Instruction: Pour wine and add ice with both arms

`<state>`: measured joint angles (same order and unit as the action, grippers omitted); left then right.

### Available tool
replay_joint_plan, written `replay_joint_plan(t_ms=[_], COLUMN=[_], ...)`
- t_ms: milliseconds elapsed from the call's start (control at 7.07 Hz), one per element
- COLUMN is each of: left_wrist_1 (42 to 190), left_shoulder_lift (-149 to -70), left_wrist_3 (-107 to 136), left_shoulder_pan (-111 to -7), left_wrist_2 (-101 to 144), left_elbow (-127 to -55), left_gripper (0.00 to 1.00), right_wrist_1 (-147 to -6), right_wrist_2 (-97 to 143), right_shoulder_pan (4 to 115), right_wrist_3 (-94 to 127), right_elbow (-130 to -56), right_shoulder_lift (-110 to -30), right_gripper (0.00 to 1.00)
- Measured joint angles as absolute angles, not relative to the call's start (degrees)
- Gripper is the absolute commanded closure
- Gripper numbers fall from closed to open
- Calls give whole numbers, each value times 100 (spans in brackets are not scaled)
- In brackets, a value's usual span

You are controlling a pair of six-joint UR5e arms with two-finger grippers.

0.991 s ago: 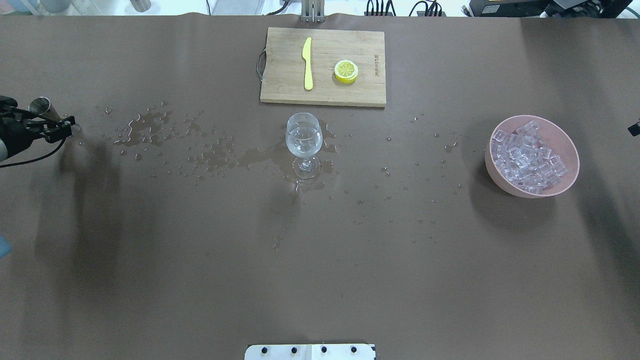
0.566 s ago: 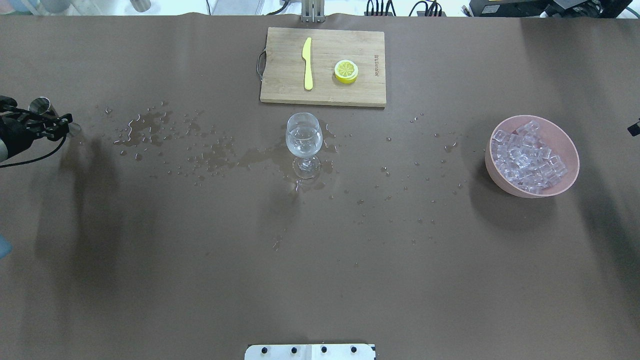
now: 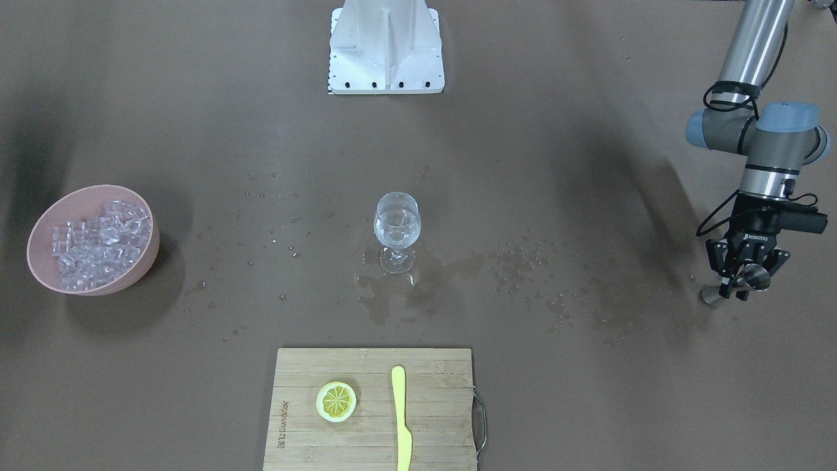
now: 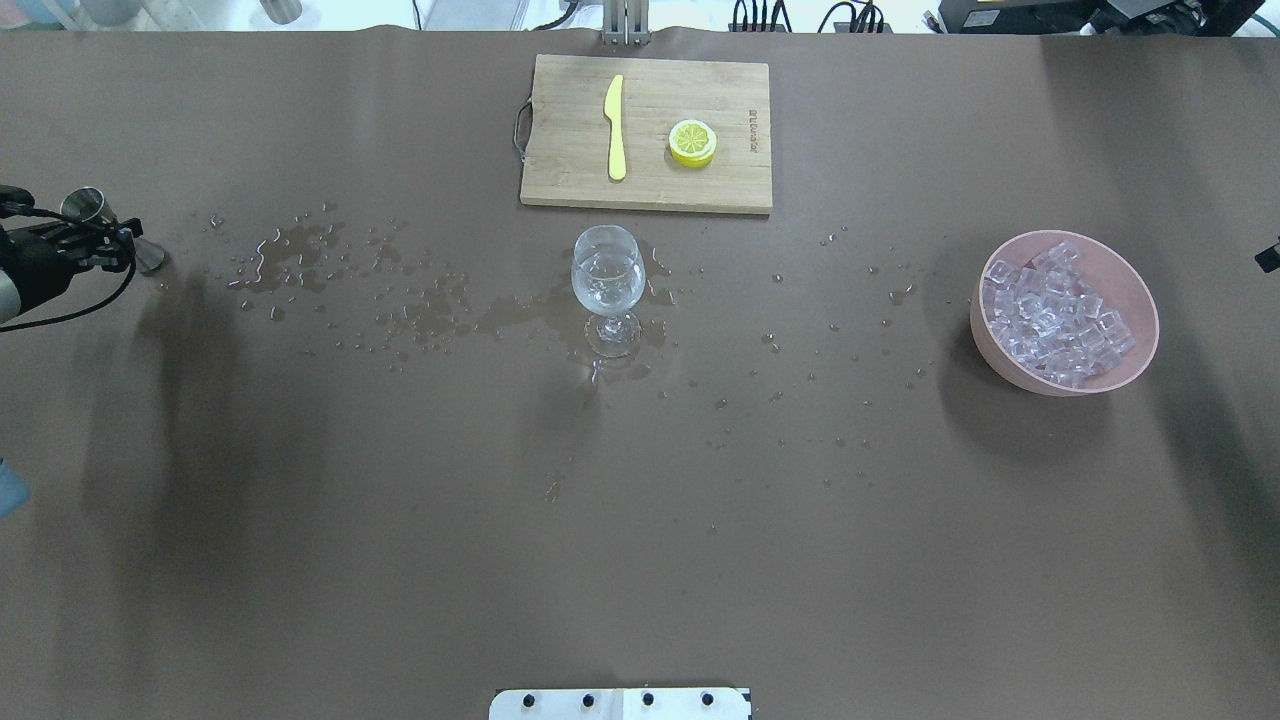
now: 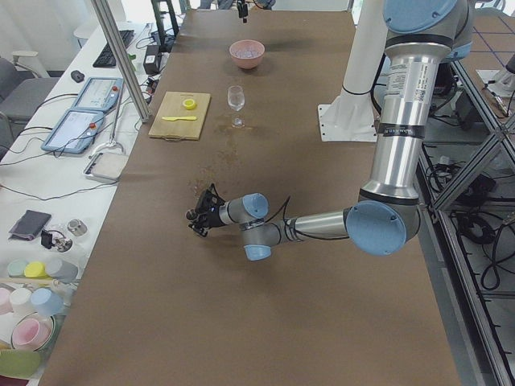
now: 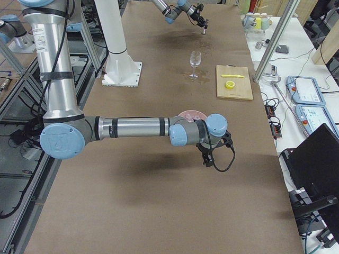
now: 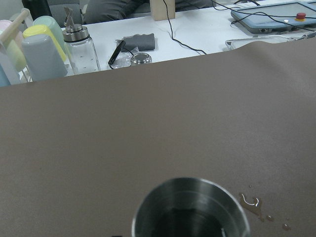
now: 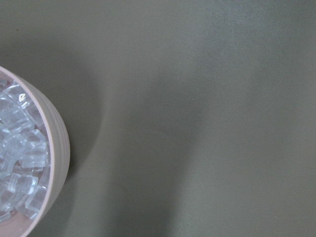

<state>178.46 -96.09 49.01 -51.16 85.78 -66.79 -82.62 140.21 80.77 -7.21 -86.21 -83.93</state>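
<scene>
The wine glass (image 4: 607,280) stands upright at mid-table with a little clear wine in its bowl; it also shows in the front view (image 3: 397,229). The ice (image 4: 1055,315) fills a pink bowl (image 4: 1000,365) at the right. My left gripper (image 4: 110,247) is at the far left edge, shut on a steel jigger (image 4: 85,205) held tilted, foot near the table; the front view shows it too (image 3: 745,278). The left wrist view looks into the jigger's cup (image 7: 190,210). My right gripper (image 6: 209,159) hovers beside the bowl; it is open.
A wooden cutting board (image 4: 560,150) with a yellow knife (image 4: 615,125) and a lemon slice (image 4: 692,142) lies behind the glass. Spilled puddles and drops (image 4: 300,250) run from the jigger to the glass. A white bracket (image 4: 620,703) sits at the near edge.
The left gripper has moved a little to the right. Glass and bowl have not moved.
</scene>
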Motion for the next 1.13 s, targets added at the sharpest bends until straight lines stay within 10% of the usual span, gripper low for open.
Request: replay_joint_plan(t_ms=[1132], left_wrist_1=[15279], left_shoulder_lift=[-10051], left_wrist_3=[4819], left_shoulder_pan=[-3653], left_wrist_2=[7576], left_elbow=[-9834], left_gripper=[100], right_wrist_1=[-8270], right_wrist_2=[14164], right_shoulder_pan=[8077], right_wrist_3=[-565], right_elbow=[-8700], right_shoulder_lift=[-8411], right_gripper=[0])
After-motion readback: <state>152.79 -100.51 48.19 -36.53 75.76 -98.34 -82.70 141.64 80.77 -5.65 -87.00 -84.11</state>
